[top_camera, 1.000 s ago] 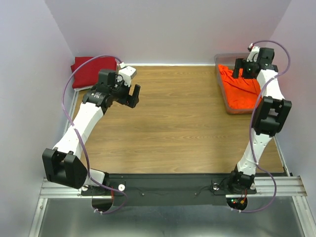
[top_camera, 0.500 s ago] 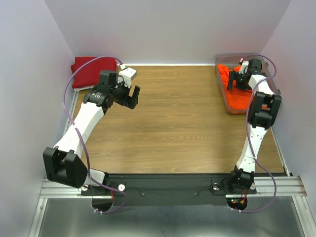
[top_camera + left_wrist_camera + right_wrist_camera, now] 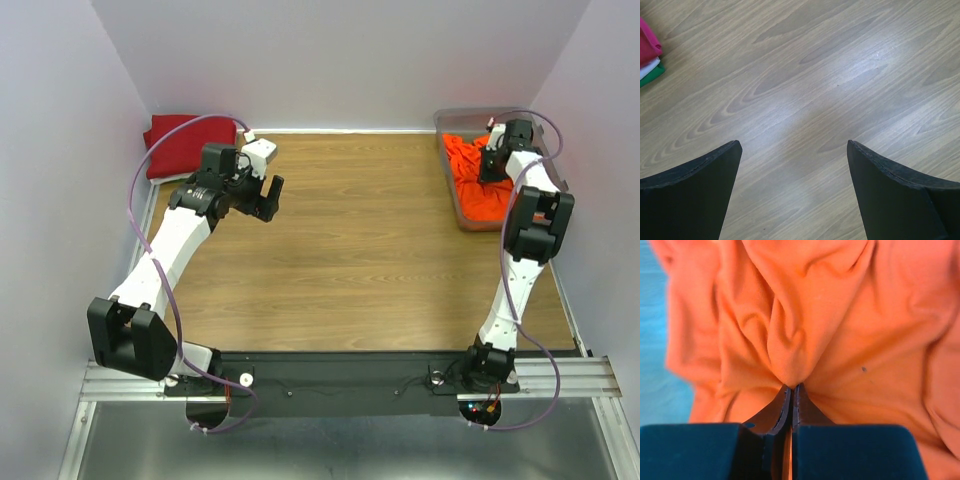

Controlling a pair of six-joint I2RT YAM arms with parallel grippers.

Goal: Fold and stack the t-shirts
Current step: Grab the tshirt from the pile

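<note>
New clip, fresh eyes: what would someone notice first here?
The bright orange cloth t-shirt, crumpled in the clear plastic bin at the far right corner, stands out most, with the right claw pinched shut on a fold of it. Opposite, a folded dark red t-shirt lies at the far left corner, while the left claw hangs open over the wooden table.

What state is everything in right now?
right gripper: shut on a fold of the orange t-shirt
left gripper: open, holding nothing
orange t-shirt: crumpled, lying in the clear plastic bin
clear plastic bin: upright, far right
dark red t-shirt: folded, far-left corner
</note>
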